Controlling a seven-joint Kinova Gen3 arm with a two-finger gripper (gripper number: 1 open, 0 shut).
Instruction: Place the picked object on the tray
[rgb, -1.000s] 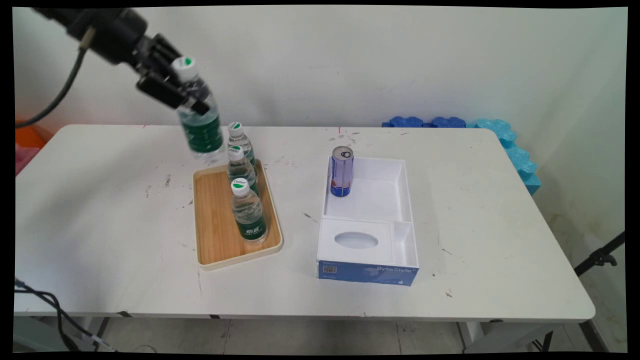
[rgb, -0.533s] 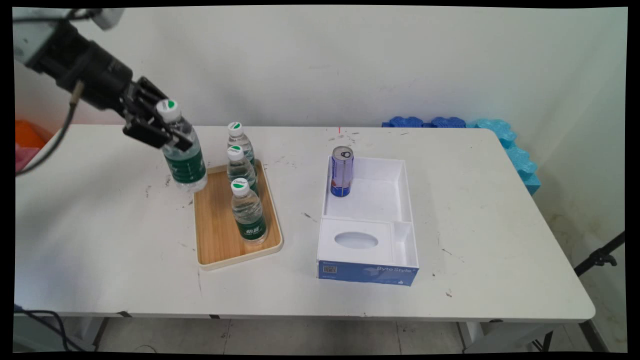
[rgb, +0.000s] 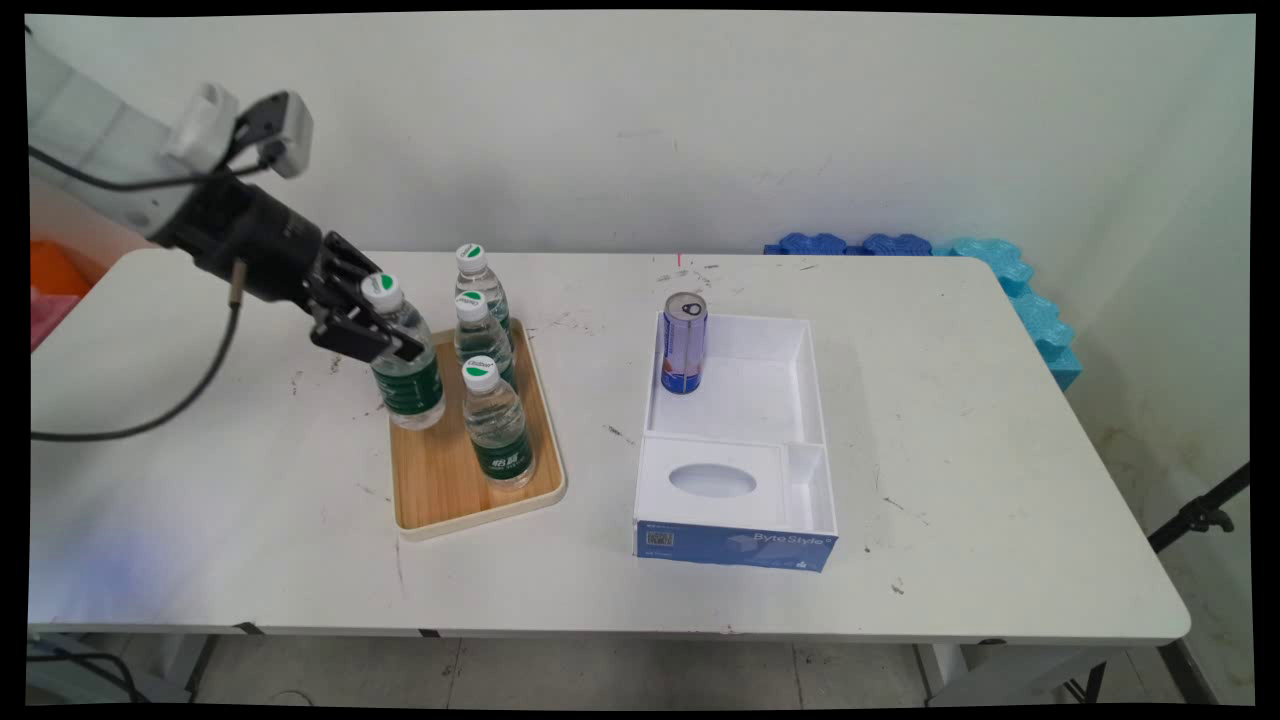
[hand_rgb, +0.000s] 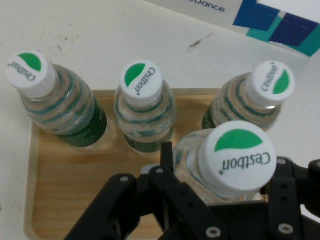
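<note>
One water bottle (rgb: 405, 362) sits clamped in the claw (rgb: 372, 335) (neck gripped), over the wooden tray (rgb: 440, 470).

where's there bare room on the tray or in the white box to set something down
The wooden tray is bare at its near-left part, in front of the bottle that the hand grips; the far and right sides are crowded by three standing bottles. In the white box, the big far compartment is bare except for the can in its far-left corner.

Claw (rgb: 372, 325) grips a water bottle (rgb: 405, 365) over the wooden tray (rgb: 440, 480)
Three bottles (rgb: 493, 425) stand alongside — a can (rgb: 684, 343) in the white box (rgb: 790, 440).
</note>
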